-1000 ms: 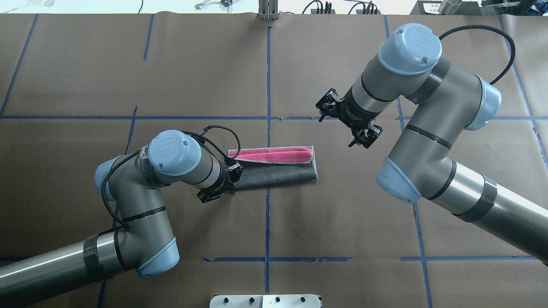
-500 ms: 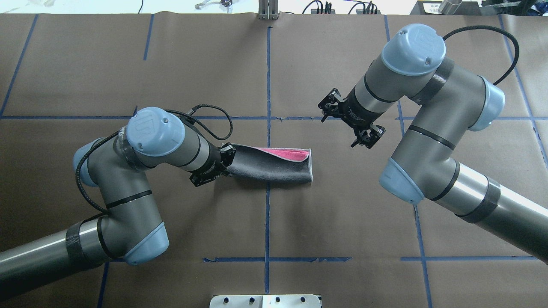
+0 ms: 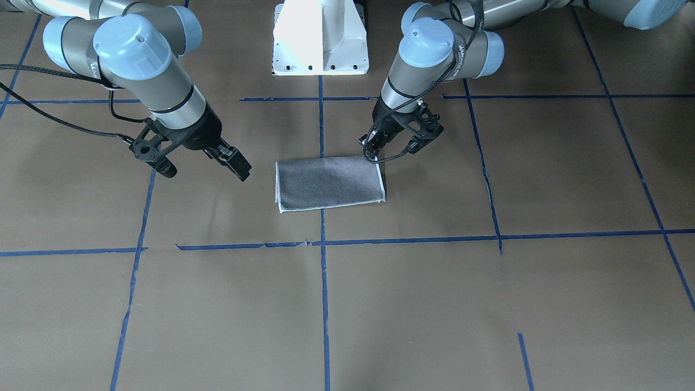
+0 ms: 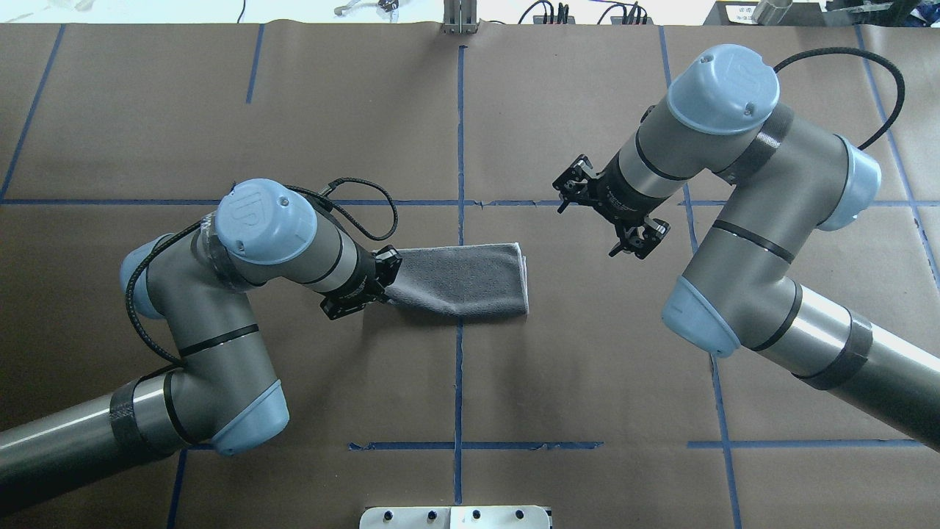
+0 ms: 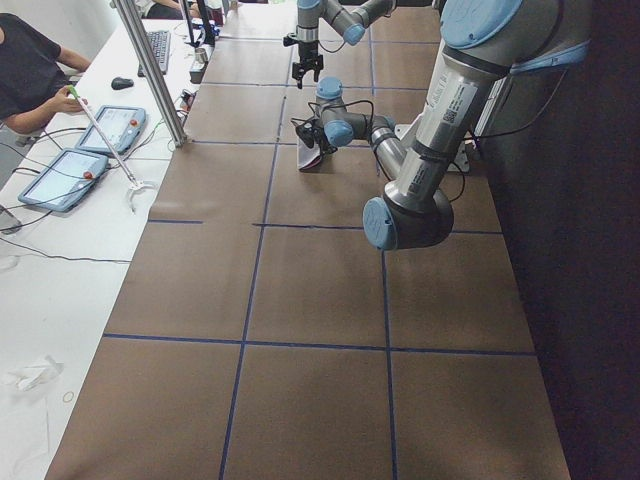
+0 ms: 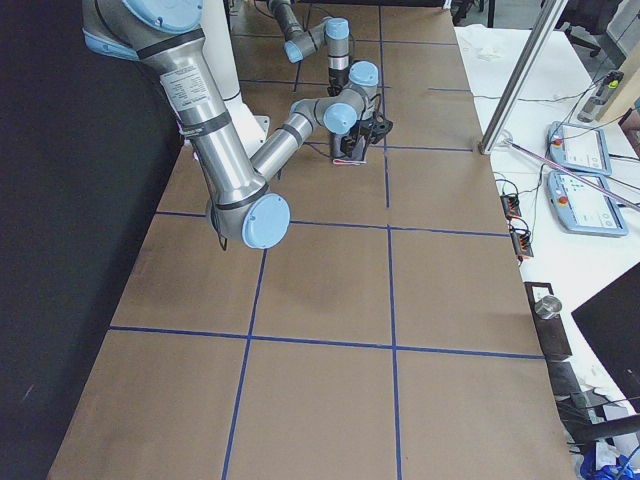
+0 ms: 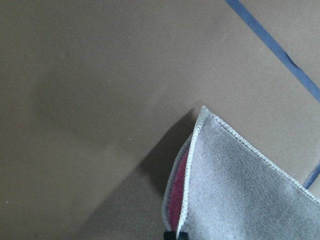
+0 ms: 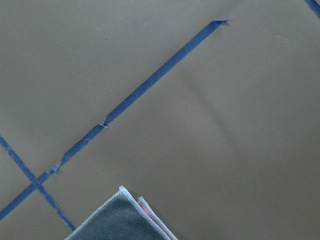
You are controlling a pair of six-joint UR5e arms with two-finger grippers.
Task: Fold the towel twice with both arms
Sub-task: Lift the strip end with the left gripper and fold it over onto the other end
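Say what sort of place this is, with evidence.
Probably a robotics lab: a left arm and a right arm flank a towel on a table gridded with blue tape, while a person sits beside control tablets.

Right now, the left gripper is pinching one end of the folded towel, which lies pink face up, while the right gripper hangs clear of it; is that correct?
Not quite: the towel lies grey face up, as the overhead view shows. The left gripper does pinch one end, and the right gripper hangs clear of it.
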